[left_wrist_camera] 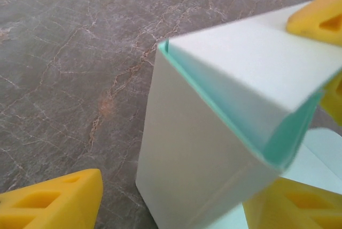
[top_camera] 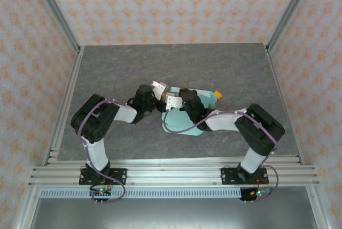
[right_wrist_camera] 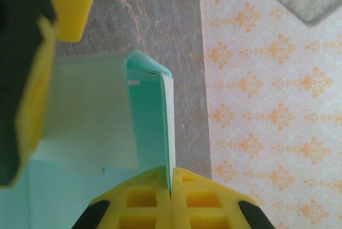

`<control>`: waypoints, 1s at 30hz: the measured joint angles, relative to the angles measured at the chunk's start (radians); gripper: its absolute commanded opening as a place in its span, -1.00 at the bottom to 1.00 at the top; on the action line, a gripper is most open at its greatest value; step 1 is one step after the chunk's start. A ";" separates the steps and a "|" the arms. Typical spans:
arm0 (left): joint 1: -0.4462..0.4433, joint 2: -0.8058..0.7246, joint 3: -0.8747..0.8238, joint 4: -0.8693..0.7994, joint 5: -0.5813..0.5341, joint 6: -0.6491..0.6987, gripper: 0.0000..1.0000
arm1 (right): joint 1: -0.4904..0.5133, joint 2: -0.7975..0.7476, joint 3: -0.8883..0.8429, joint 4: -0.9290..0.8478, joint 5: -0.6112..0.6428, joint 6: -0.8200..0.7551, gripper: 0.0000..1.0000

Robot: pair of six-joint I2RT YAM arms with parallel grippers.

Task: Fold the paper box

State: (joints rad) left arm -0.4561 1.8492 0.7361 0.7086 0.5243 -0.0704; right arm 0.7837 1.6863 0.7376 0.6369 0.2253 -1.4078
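The paper box [top_camera: 184, 127] is pale mint card lying at the table's middle, partly folded, with walls standing up. In the left wrist view a raised box wall [left_wrist_camera: 208, 149] stands between my left gripper [left_wrist_camera: 176, 207]'s yellow fingers [left_wrist_camera: 53, 202]. The jaws are open, and the left finger is clear of the card. From above, the left gripper [top_camera: 165, 93] meets the box at its far left corner. My right gripper [right_wrist_camera: 171, 178] is shut on the thin upright edge of the box [right_wrist_camera: 107, 111]. One of its yellow fingertips [left_wrist_camera: 320, 20] shows on the top flap.
A tiny orange piece [top_camera: 217, 95] sits at the box's far right edge. The grey marbled table [top_camera: 133, 63] is bounded by metal frame posts [top_camera: 64, 31] and patterned walls. Both arms cross the middle, with open table behind and to the left.
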 measured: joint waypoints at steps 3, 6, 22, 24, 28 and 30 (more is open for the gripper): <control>0.000 0.003 0.000 0.013 0.000 0.000 0.39 | 0.018 0.011 -0.016 0.049 0.000 -0.018 -1.00; 0.000 0.006 -0.002 0.023 -0.002 0.009 0.39 | 0.025 0.018 -0.028 0.089 0.000 -0.029 -1.00; -0.009 0.006 -0.051 0.051 -0.098 0.052 -0.07 | 0.029 0.024 -0.028 0.102 -0.002 -0.041 -1.00; -0.014 0.006 -0.051 0.052 -0.119 0.050 -0.15 | 0.029 0.024 -0.021 0.090 -0.004 -0.040 -1.00; -0.029 0.007 -0.051 0.060 -0.161 0.036 -0.25 | 0.029 0.024 -0.012 0.074 -0.005 -0.032 -1.00; -0.039 0.008 -0.051 0.063 -0.192 0.024 -0.26 | 0.029 0.024 -0.006 0.063 -0.005 -0.026 -1.00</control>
State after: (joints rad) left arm -0.4953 1.8568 0.6853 0.7715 0.3328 -0.0467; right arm 0.8127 1.7103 0.7315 0.6998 0.2207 -1.4334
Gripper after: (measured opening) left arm 0.375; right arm 0.038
